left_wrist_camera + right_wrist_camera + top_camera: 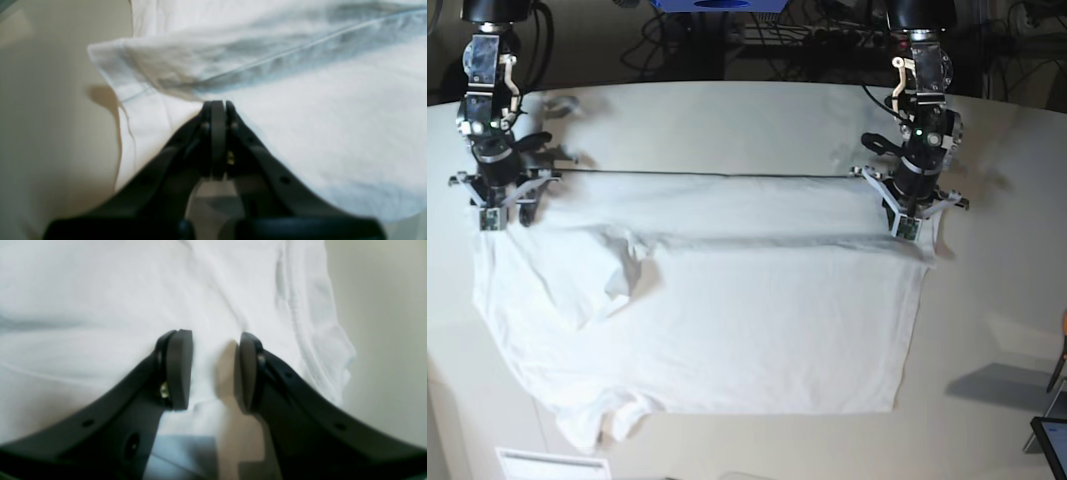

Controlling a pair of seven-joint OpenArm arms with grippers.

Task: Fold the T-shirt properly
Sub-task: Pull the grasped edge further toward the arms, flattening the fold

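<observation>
Lying flat on the off-white tabletop (727, 110), the white T-shirt (727, 330) has its far edge partly doubled over. At that edge the left gripper (217, 106) is pressed fully closed against cloth, though whether it pinches any is unclear; the right gripper (215, 368) stands half-spread around bunched fabric, gripping it. A clean fold probably needs both corners secured and carried level together.

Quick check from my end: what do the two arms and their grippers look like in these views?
Both arms are black and silver, with green indicator lights and black cables trailing at the top. The left gripper and right gripper have matte black curved fingers with screw holes, ending in flat dark-grey oval pads.
</observation>
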